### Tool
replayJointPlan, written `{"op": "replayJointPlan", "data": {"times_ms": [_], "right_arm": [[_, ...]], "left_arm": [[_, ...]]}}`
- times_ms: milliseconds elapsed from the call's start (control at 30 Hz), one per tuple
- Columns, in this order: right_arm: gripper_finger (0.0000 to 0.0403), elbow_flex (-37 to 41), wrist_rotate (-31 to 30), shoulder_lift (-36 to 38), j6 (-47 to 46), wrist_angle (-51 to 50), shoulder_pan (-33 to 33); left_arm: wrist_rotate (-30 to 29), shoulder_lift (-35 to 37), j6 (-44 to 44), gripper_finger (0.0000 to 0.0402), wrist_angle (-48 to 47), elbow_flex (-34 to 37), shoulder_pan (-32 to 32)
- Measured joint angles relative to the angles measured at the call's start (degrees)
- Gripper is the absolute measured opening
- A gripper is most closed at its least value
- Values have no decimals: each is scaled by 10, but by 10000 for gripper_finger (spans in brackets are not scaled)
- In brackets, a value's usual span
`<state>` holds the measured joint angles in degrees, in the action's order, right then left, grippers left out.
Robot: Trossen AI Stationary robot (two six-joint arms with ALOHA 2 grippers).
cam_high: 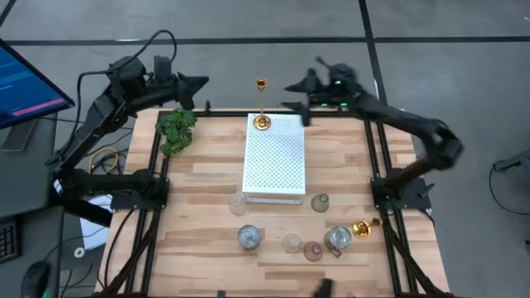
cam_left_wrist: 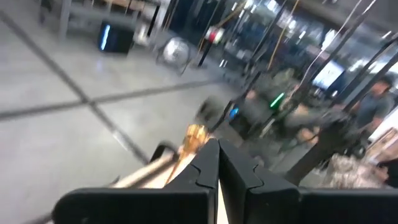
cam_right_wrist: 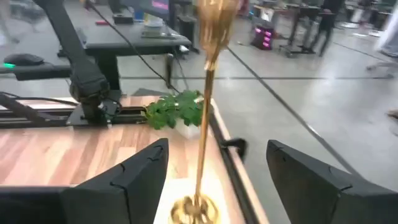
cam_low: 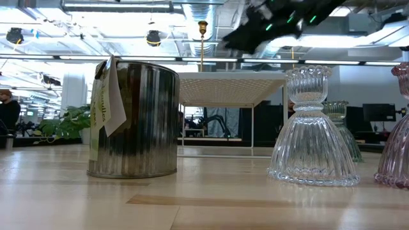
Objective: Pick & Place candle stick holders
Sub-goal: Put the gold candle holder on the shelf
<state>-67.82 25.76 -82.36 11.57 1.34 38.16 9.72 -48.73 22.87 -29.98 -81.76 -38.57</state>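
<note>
One gold stick (cam_high: pixel 262 103) upright on board (cam_high: pixel 275 157); right fingers (cam_right_wrist: pixel 217 180) apart, left fingers (cam_left_wrist: pixel 217 171) closed.

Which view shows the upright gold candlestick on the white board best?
The right wrist view: the gold candlestick stands in front of the open right tool, base to cup. The high view shows it small; the low view only its top; the left wrist view a gold blur.

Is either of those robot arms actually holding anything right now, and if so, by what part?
Nothing is held. The right end effector stands open beside the upright gold candlestick on the white board, touching nothing. The left end effector is shut and empty.
</note>
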Motion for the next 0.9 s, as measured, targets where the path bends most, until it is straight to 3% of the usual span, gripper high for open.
{"op": "replayJointPlan", "data": {"times_ms": [200,333,433,600,733,900], "right_arm": [[260,0,-171,190,51,-310,-27],[255,0,-273,261,-37,-488,-92],[254,0,-316,282,-137,-616,-141],[253,-2,-270,271,-279,-780,-224],[253,-37,-213,225,-328,-913,-287],[255,-68,-102,177,-382,-918,-325]], "left_arm": [[0,21,-13,4,-133,0,0],[-9,35,-17,4,-210,0,0],[-22,41,-30,4,-251,0,0],[-22,41,-41,4,-257,0,0],[-22,38,-53,4,-257,0,0],[-20,36,-42,5,-257,0,0]]}}
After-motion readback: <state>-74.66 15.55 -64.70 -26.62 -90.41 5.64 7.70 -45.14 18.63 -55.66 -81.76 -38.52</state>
